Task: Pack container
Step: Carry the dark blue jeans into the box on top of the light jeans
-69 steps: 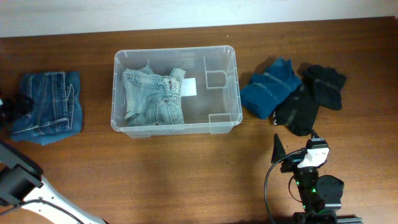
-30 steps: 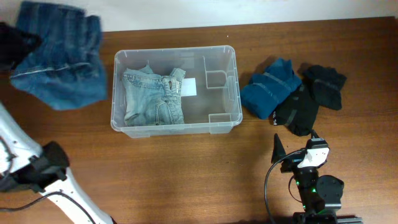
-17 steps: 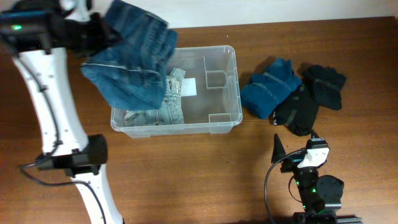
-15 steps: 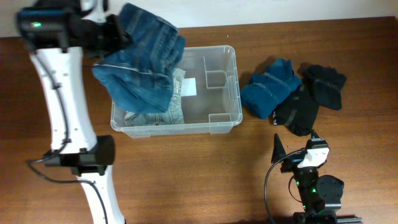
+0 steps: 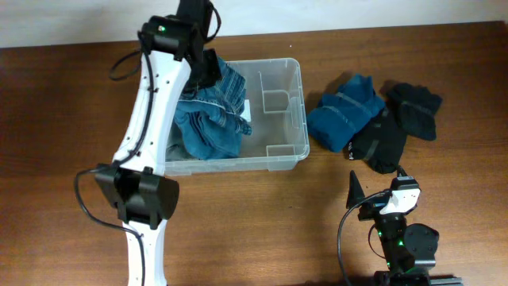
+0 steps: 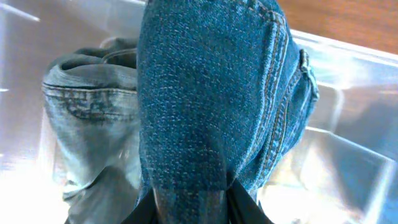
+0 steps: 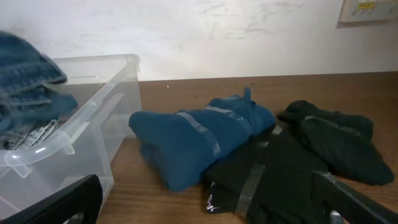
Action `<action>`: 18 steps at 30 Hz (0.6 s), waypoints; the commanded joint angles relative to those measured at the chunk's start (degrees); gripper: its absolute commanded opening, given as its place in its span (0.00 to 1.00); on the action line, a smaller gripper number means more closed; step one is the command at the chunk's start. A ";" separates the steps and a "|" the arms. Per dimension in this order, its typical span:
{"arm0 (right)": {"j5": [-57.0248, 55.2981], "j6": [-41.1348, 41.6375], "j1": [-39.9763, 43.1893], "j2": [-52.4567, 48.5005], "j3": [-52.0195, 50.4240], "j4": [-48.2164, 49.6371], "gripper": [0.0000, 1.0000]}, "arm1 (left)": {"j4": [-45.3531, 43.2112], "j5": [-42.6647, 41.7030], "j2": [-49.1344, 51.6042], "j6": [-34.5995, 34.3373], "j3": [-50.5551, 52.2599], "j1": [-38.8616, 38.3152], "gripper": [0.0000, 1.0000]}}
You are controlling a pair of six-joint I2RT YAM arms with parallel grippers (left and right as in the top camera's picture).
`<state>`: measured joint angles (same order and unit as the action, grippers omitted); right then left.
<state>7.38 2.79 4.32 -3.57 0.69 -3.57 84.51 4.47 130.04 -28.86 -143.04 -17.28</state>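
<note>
The clear container [image 5: 279, 119] stands at mid table. My left gripper [image 5: 209, 70] hangs over its left half, shut on a folded pair of dark blue jeans [image 5: 213, 115] that droops down into the bin. In the left wrist view the dark jeans [image 6: 211, 106] fill the middle, pinched at the left gripper [image 6: 196, 206], and a light blue pair of jeans [image 6: 87, 124] lies in the container [image 6: 351, 93] beneath them. My right gripper [image 5: 375, 199] rests open near the front right edge. In its own view the right gripper [image 7: 205, 208] has nothing between its fingers.
A teal-blue folded garment [image 5: 346, 111] and black garments [image 5: 397, 127] lie on the table to the right of the container. In the right wrist view the blue garment [image 7: 199, 137] and the black garments [image 7: 311, 165] sit ahead, with the container [image 7: 81, 118] at left.
My left arm lifted the dark blue jeans from the far left of the table, swung them right and lowered them into the container. The right arm has not moved.
</note>
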 commanded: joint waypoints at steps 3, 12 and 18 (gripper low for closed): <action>-0.31 0.02 0.31 0.31 -0.37 -0.15 0.98 | -0.59 11.74 -1.53 -1.53 6.16 0.20 0.01; -0.31 0.02 0.31 0.31 -0.37 -0.15 0.99 | 6.56 33.88 -1.53 -1.49 7.19 0.24 0.17; -0.31 0.02 0.31 0.31 -0.37 -0.15 0.98 | 7.23 37.70 -1.53 2.97 7.19 0.94 0.78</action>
<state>7.38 2.83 4.32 -3.57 0.69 -3.57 92.05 36.56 129.97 -29.08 -135.68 -16.91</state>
